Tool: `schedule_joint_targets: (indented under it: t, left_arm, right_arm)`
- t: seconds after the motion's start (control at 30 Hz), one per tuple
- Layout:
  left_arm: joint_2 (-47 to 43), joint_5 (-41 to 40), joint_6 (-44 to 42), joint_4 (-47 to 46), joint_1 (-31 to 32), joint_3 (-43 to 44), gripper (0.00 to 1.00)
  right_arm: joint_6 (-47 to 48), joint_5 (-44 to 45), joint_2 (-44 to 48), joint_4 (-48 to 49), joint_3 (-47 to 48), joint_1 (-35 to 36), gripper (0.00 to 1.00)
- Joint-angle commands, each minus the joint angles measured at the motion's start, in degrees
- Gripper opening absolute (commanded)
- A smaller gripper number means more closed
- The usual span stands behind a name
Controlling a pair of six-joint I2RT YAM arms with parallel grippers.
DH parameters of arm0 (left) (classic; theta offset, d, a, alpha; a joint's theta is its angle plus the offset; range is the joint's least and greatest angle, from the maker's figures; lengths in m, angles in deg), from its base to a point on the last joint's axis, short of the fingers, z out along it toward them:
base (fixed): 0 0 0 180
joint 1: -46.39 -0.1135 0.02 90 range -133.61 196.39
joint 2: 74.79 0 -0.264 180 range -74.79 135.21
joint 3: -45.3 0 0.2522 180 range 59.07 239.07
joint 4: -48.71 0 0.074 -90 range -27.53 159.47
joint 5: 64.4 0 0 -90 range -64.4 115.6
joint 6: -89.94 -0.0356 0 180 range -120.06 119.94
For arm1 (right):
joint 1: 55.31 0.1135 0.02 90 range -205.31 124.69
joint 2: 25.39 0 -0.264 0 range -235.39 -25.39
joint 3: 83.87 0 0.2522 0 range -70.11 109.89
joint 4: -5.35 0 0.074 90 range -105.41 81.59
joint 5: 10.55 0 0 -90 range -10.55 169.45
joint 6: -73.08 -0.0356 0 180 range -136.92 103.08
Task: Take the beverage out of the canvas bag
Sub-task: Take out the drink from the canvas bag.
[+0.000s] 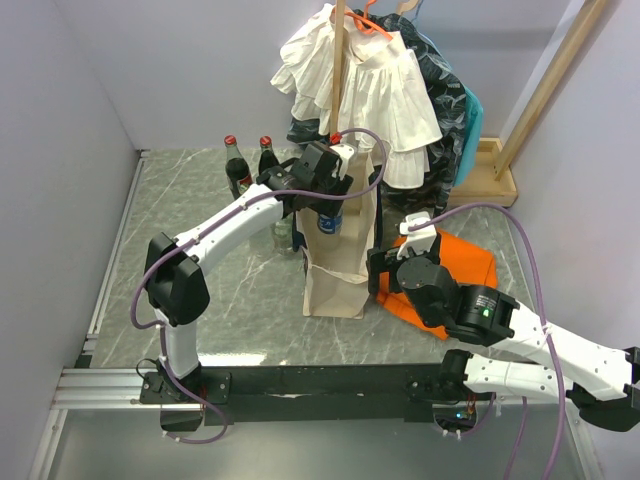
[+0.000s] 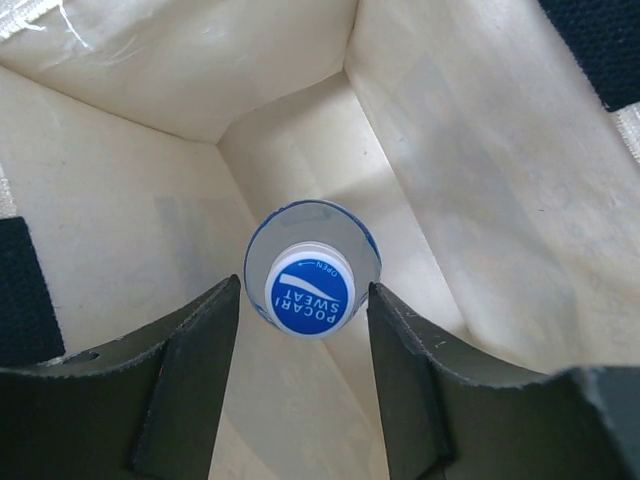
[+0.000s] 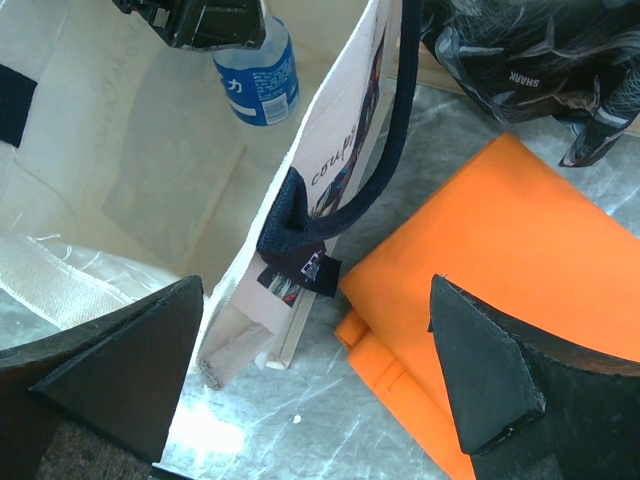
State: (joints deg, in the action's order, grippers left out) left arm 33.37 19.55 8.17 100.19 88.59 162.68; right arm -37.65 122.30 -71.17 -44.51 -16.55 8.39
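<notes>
Here, reading from the left, we see a pale lavender wall point(image 1: 60, 150) meeting the grey, marble-veined worktop point(image 1: 220, 300) along a metal rail point(image 1: 113, 250). Two dark red-capped bottles point(image 1: 236, 168) stand near the back wall point(image 1: 190, 60). Just right of them, the left end effector point(image 2: 304, 292) points down into the mouth of the cream canvas bag point(image 1: 345, 275), which stands near the middle of the worktop. The beverage point(image 3: 260, 85), a bottle with a blue-and-white cap and a blue label, is inside the bag, directly under that end effector. Its fingers point(image 2: 200, 350) stand apart on either side of the cap, with a sliver of gap on each side, so we see no grip. Whether the bottle rests on the bag's floor we cannot tell. Behind the bag, a white garment point(image 1: 375, 85) hangs on a wooden pole point(image 1: 340, 70). The right end effector point(image 3: 318, 295) is spread wide and holds nothing, raised beside the bag's right wall, where a navy handle point(image 3: 385, 140) hangs down. A folded orange cloth point(image 1: 465, 265) lies flat on the worktop just beside the bag. A slanted wooden beam point(image 1: 555, 80) leans by the right wall point(image 1: 610, 230).
</notes>
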Motion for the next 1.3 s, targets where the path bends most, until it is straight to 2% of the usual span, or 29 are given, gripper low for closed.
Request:
schedule_joint_targets:
  t: [0.0,0.13,0.63,0.9,1.07,1.27]
  left_arm:
    - [-1.4,1.4,-0.1,-0.8,-0.1,1.9,0.58]
    - [-0.8,2.0,0.2,-0.8,-0.1,1.9,0.54]
    - [-0.5,3.2,0.7,-1.7,-0.1,2.1,0.52]
    - [-0.2,2.7,0.8,-1.3,-0.1,2.3,0.44]
    - [0.2,2.8,0.7,-0.7,-0.1,2.6,0.44]
    - [0.6,3.0,0.8,-0.9,-0.1,2.6,0.5]
  right_arm:
    - [-0.7,1.3,-0.1,0.6,0.4,-0.1,1.0]
    - [-0.8,1.6,0.2,0.4,0.2,-0.1,1.0]
    - [-1.1,1.9,0.9,0.2,-0.2,-0.1,1.0]
    - [-1.0,1.8,0.9,0.3,-0.3,-0.1,1.0]
    - [-0.8,1.7,0.5,0.5,-0.2,-0.1,1.0]
    - [-0.8,1.7,0.3,0.4,-0.1,-0.1,1.0]
